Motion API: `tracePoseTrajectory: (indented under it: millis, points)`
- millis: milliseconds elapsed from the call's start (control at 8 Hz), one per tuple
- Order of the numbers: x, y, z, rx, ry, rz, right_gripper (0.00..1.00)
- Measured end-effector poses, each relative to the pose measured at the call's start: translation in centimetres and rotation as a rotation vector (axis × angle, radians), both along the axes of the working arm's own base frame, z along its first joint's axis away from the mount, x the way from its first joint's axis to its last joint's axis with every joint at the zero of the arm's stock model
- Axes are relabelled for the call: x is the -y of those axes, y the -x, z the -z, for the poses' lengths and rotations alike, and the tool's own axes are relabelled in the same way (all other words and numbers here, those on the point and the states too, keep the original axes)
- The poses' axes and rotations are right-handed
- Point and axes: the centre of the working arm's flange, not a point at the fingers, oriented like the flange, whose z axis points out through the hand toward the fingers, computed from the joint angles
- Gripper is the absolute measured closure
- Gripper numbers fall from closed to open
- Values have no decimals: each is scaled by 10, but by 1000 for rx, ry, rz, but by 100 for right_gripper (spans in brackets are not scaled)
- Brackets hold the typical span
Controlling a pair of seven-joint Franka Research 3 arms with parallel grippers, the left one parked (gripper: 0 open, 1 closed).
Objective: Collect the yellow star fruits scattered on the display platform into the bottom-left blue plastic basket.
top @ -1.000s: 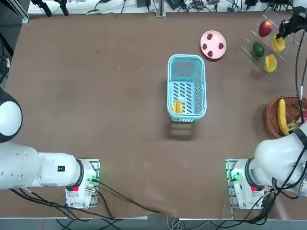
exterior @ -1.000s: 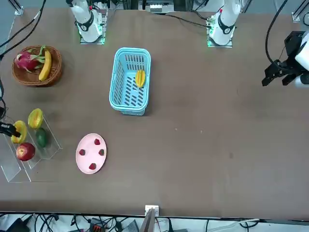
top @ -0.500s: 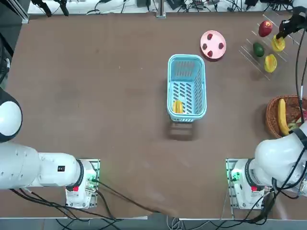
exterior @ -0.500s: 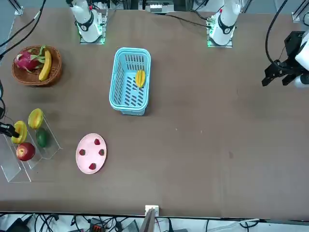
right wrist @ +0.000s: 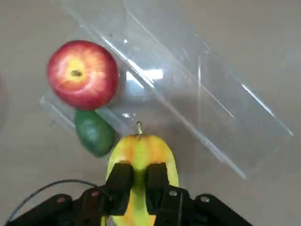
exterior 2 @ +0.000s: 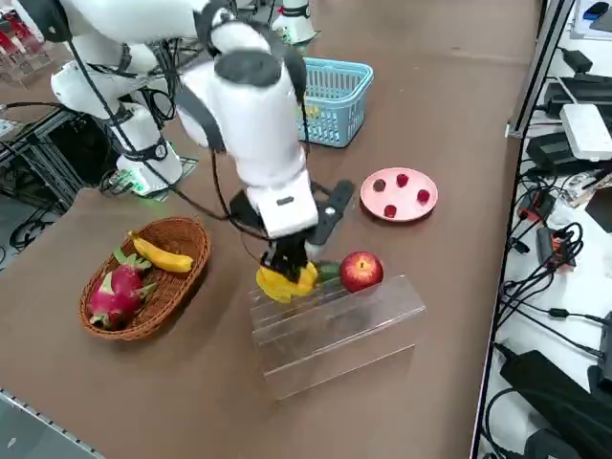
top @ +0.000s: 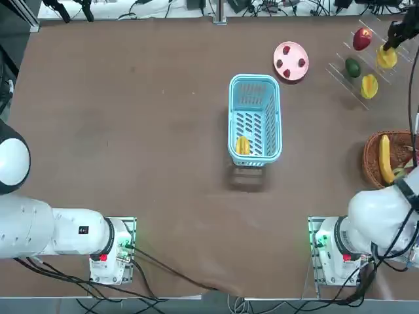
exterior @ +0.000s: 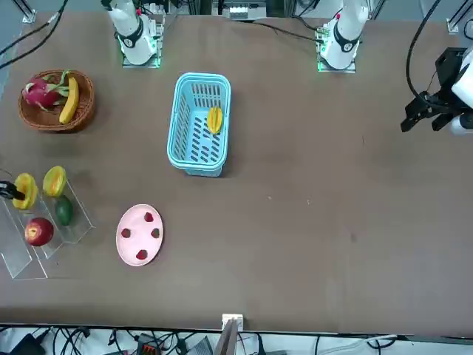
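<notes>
Currently, in the top view, the right gripper (top: pixel 389 47) is at the upper right of the frame, at the held star fruit (top: pixel 387 57) over the clear rack (top: pixel 335 70). A second star fruit (top: pixel 369 86) lies on the rack, a little lower in the frame, and a third star fruit (top: pixel 243 146) lies in the blue basket (top: pixel 255 98), just above the centre of the frame. The red apple (top: pixel 362 39) and the green fruit (top: pixel 353 67) are on the rack too.

In the front view, the gripper reaches in from the left edge. The wicker basket (exterior: pixel 28 115), upper left, holds the banana (exterior: pixel 70 103) and a dragon fruit (exterior: pixel 41 93) (a vivid pink one), while the pink plate (exterior: pixel 130 253) sits below the blue basket.

In the right side view, the gripper points down near the centre, at the rack's far end.

In the right wrist view, the jaws are nearly together, clamped on a ridge of the held star fruit (just a narrow gap between them).
</notes>
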Motion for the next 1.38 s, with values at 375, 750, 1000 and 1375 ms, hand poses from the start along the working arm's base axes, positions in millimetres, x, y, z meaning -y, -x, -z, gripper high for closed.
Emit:
tracePoseTrajectory:
  millis: [375,750,1000,1375]
  points:
    - [-109,-5,-49,-124,6,151,79]
    - [-292,17,-67,-198,65,342,79]
    - [-419,66,-62,-249,57,449,79]
    - [-533,145,-57,-243,30,520,79]
